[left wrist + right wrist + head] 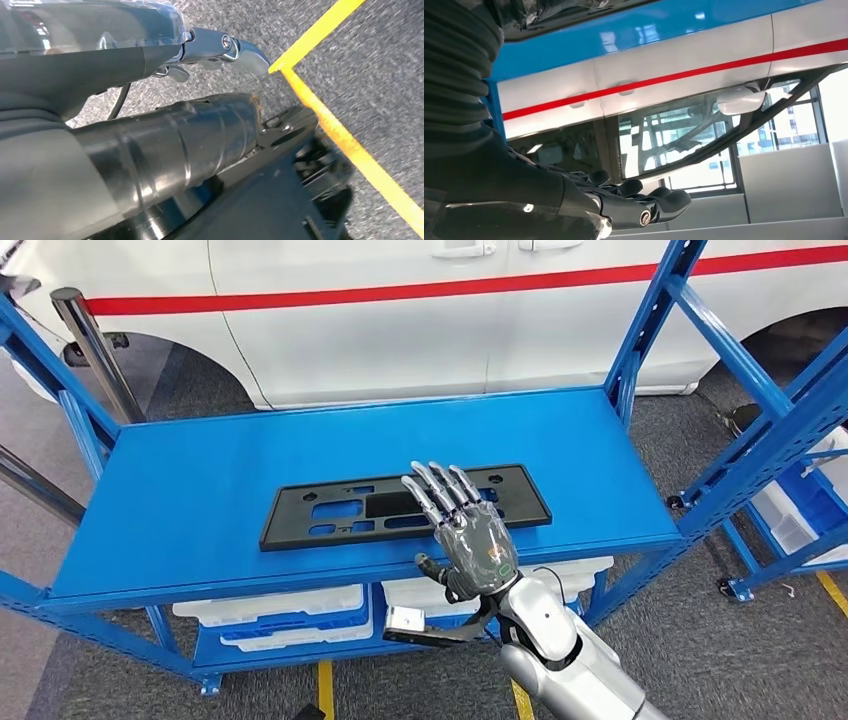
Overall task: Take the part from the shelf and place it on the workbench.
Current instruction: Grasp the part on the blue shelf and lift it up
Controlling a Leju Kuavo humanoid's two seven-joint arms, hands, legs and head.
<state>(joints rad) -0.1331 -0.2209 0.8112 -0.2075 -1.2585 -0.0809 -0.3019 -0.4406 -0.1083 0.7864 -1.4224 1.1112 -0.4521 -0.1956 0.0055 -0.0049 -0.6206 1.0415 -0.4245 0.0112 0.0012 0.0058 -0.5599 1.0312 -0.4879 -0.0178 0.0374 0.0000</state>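
Van [400, 320]: white body with a red stripe, behind the shelf; cut off by the frame top, wheel arches partly visible. In the right wrist view its side [674, 75] and windows appear turned over, with reflections that make the interior hard to make out.

Shelf [200, 510]: blue steel rack, top deck flat and glossy; uprights cut off at the frame edges. Lower level holds white trays [300, 612], mostly hidden under the deck.

Floor [700, 640]: grey carpet with yellow tape lines [325, 690]; in the left wrist view the line [350, 145] is blurred.

Part [400, 506]: flat black rectangular plate with cut-outs, lying on the shelf deck near its front edge. Its right-hand portion is covered by the fingers.

Right robot hand [470, 535]: palm down, fingers [432, 490] extended and spread, lying over the part's right half; thumb at the deck's front edge. Not closed around anything; whether the fingertips actually touch the part cannot be told.

Left robot hand [150, 60]: hangs above the floor, seen close and partly cut off; fingers curled or straight cannot be told.
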